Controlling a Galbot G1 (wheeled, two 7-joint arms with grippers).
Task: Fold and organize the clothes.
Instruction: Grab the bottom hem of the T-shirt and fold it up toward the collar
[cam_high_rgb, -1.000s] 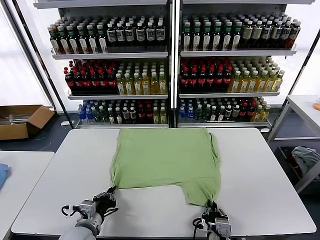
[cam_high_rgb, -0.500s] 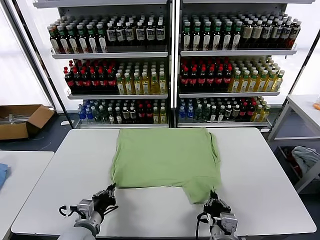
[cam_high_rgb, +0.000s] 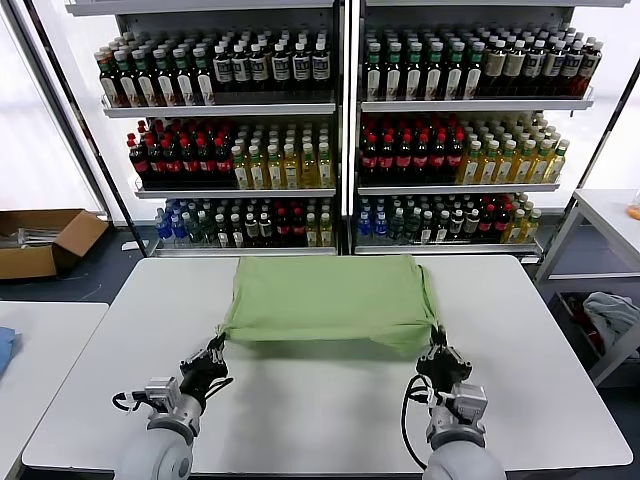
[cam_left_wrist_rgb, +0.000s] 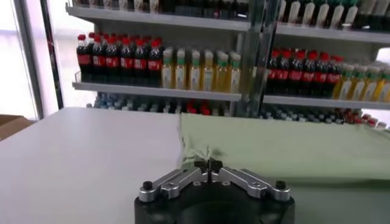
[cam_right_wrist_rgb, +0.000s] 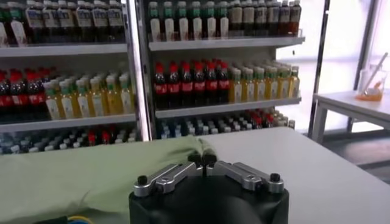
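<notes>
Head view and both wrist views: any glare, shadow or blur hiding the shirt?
Head view: window glare at both edges, shirt evenly lit, soft shadow beneath its lifted edge. Left wrist view: shirt clear, bright window. Right wrist view: shirt slightly soft, window washed out.

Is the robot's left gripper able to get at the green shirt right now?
Yes, apparently: the left gripper is already shut on the near left corner of the green shirt, nothing between them.

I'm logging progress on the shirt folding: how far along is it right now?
Done: the light green shirt lies spread on the white table. In hand: left gripper and right gripper each pinch a near corner, lifting the near edge towards the far side. Left: laying that fold down, further folds, tidying.
</notes>
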